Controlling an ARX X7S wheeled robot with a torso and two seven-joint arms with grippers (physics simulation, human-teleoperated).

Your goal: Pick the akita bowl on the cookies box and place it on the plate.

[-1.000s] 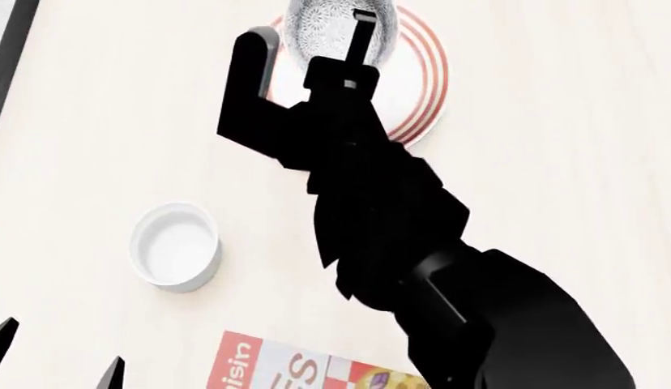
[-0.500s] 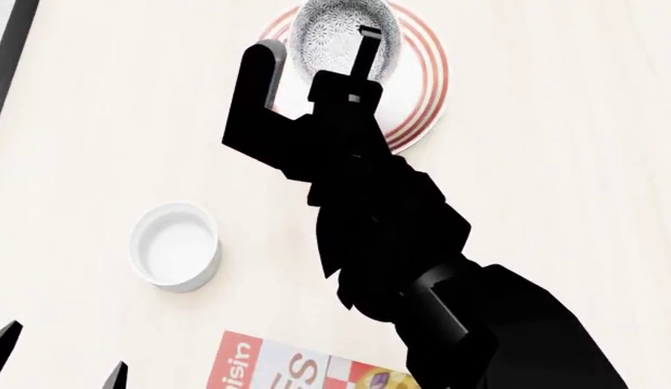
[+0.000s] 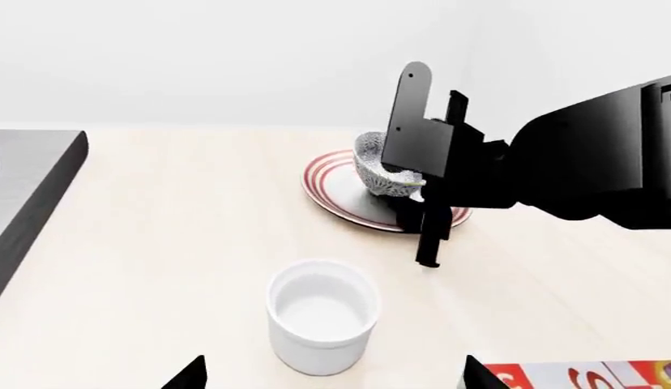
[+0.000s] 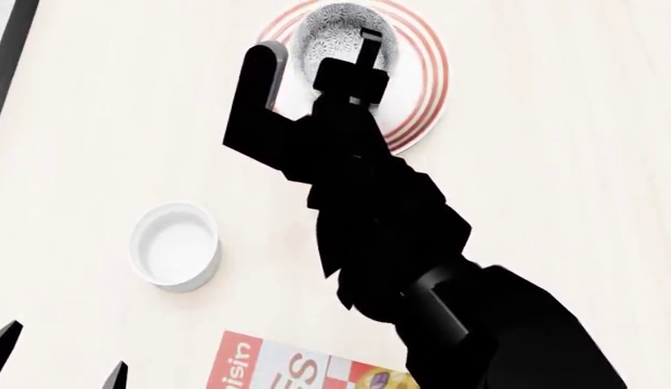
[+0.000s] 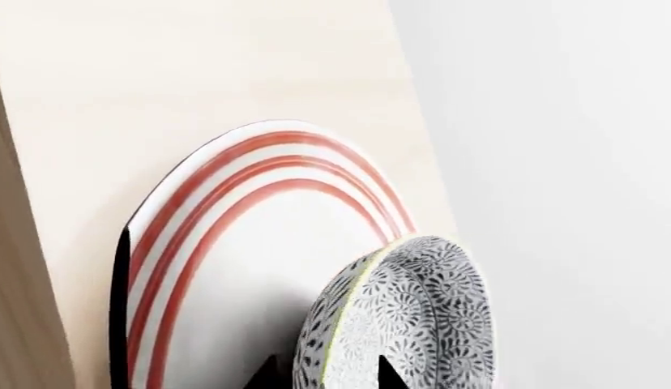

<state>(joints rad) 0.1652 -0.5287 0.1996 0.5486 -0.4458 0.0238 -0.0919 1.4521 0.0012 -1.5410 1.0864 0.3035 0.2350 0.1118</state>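
The akita bowl (image 4: 333, 32) is tilted on its side over the far part of the plate (image 4: 416, 89), a white plate with red rings. My right gripper (image 5: 326, 377) is shut on the bowl's rim, one fingertip outside the speckled wall and one inside. From the left wrist view the bowl (image 3: 377, 166) shows behind the black right hand, low over the plate (image 3: 335, 190); whether it touches is hidden. The cookies box (image 4: 303, 369) lies near me with nothing on it. My left gripper (image 3: 330, 377) stands open above the table near the box.
A small plain white cup (image 4: 176, 245) stands on the table between the box and the plate, in front of my left gripper. A dark grey slab (image 3: 33, 194) borders the table's left side. The right arm crosses over the table's middle.
My right gripper and the bowl have shifted slightly nearer me and lower over the plate. The left arm, cup and box have not moved.
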